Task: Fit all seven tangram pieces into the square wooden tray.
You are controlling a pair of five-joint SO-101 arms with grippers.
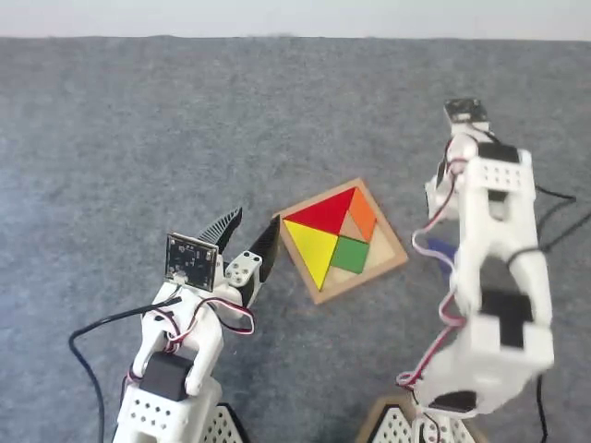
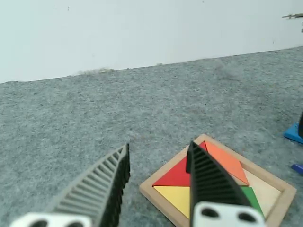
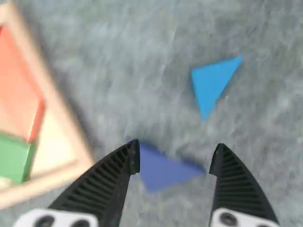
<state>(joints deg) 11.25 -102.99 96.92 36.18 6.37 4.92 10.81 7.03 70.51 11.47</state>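
While the square wooden tray (image 1: 365,277) lies near the middle of the grey carpet (image 1: 138,120) in the high view, turned corner-up like a diamond, four pieces sit inside it. A red triangle (image 1: 325,212) is at 12 o'clock, a yellow triangle (image 1: 312,249) at 9, an orange piece (image 1: 363,214) at 2 and a green square (image 1: 349,254) at 5, with bare wood at 3. The left gripper (image 1: 256,221) hangs just beside the tray's 9 o'clock corner, fingers spread and holding nothing. The right arm (image 1: 494,277) stands at 3 o'clock of the tray.

From the left wrist view, the left gripper (image 2: 158,155) gapes wide over the carpet, empty, with the tray (image 2: 265,176) just beyond one finger.

From the right wrist view, the right gripper (image 3: 176,150) is wide open. A dark blue triangle (image 3: 163,171) lies flat on the carpet between its fingers, not clamped. A light blue triangle (image 3: 213,82) lies apart from it, farther out, and a corner of the tray (image 3: 59,113) is near.
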